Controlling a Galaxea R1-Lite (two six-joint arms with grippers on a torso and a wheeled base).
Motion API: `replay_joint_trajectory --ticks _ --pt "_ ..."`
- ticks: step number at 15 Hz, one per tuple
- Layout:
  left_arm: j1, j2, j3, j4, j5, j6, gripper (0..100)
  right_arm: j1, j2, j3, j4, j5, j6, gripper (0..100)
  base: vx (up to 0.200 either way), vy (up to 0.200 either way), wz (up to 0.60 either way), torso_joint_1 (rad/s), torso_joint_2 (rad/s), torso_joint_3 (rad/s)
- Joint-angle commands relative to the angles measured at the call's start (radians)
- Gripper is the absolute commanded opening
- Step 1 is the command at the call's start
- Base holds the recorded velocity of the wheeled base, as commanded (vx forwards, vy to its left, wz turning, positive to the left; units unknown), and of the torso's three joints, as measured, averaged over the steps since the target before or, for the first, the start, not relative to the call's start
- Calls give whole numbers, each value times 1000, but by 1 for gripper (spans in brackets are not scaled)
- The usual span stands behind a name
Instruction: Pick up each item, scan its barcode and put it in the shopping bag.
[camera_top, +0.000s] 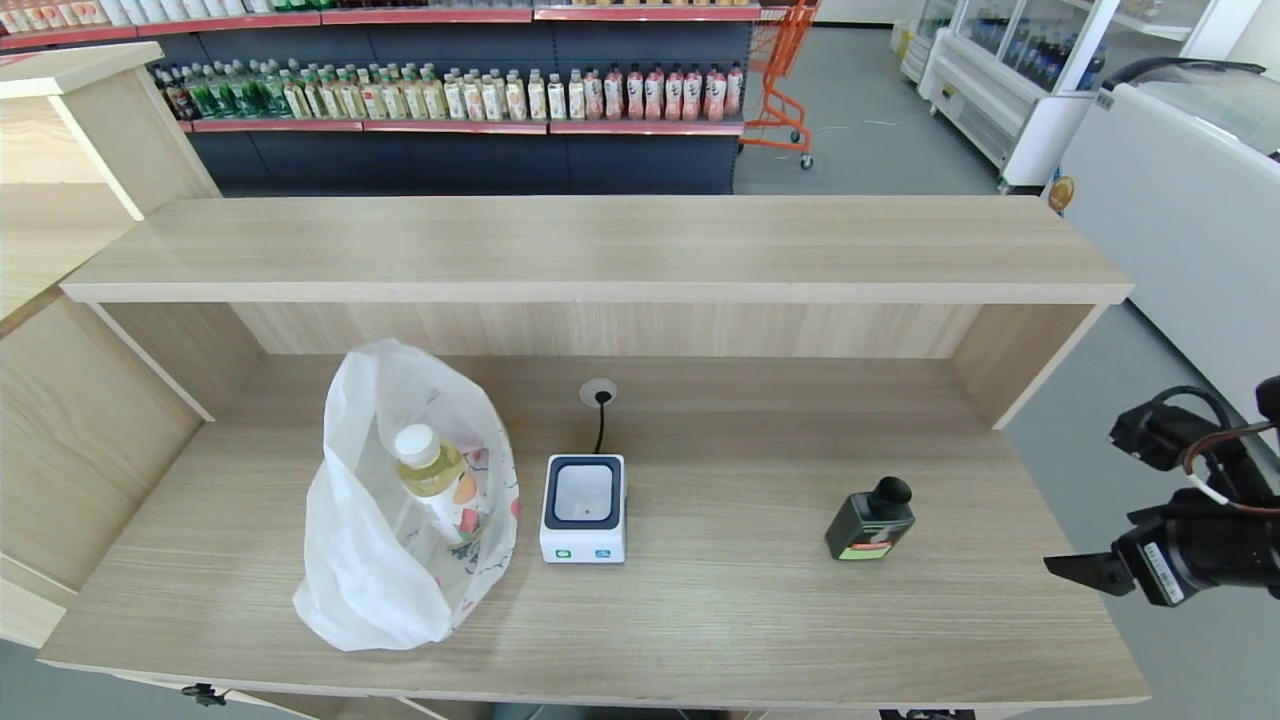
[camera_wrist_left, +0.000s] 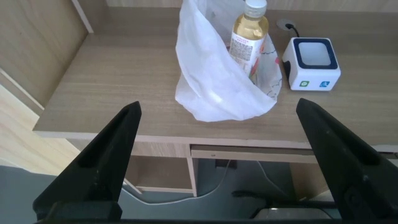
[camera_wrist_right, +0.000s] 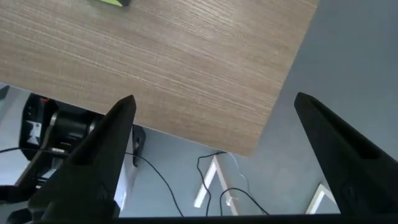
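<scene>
Findings, for your action.

1. Item status: 1 tea bottle (camera_top: 432, 470) stands inside the white shopping bag (camera_top: 350, 560) at the left of the counter (camera_top: 720, 610), with its white cap above the bag's mouth. 1 small dark bottle (camera_top: 868, 522) with a round black cap is out on the counter, well to the right of the barcode scanner (camera_top: 583, 505). I judge the dark bottle to be the item in hand, not yet picked up.

2. Claw status: the right gripper (camera_wrist_right: 214, 98) is spread wide and holds nothing; it hangs off the counter's right front corner, well apart from the dark bottle. The left gripper (camera_wrist_left: 217, 106) is likewise spread wide and empty, off the front edge, facing the bag.

3. Recommended handling: bring the right gripper in from the right and close on the dark body below the cap; the cap looks too round for a sure hold. Leave the green and red label uncovered so it can face the scanner's dark window. Carry the bottle clear of the scanner's cable (camera_top: 601, 425) behind the unit.

4. View comparison: the head view gives you the spacing of bag, scanner and dark bottle in 1 line. The left wrist view adds the bag's open mouth and the tea bottle's label from the front. The right wrist view adds the counter corner from above and a green sliver at its frame edge, probably the dark bottle's label, though too little shows to confirm.
</scene>
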Motion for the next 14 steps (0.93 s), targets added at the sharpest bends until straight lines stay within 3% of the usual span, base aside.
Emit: replay_joint_trajectory --ticks 1,6,9,14 --pt "1 0 0 0 0 0 100 84 187 -92 -4 9 -15 100 0 0 0 0 0 0" --pt "1 0 0 0 0 0 100 277 299 -152 -93 69 -57 100 0 0 0 0 0 0" --pt "-1 0 0 0 0 0 100 292 398 -156 -237 69 -162 100 0 0 0 0 0 0" --pt "-1 0 0 0 0 0 100 327 486 -190 -260 69 -236 100 0 0 0 0 0 0"
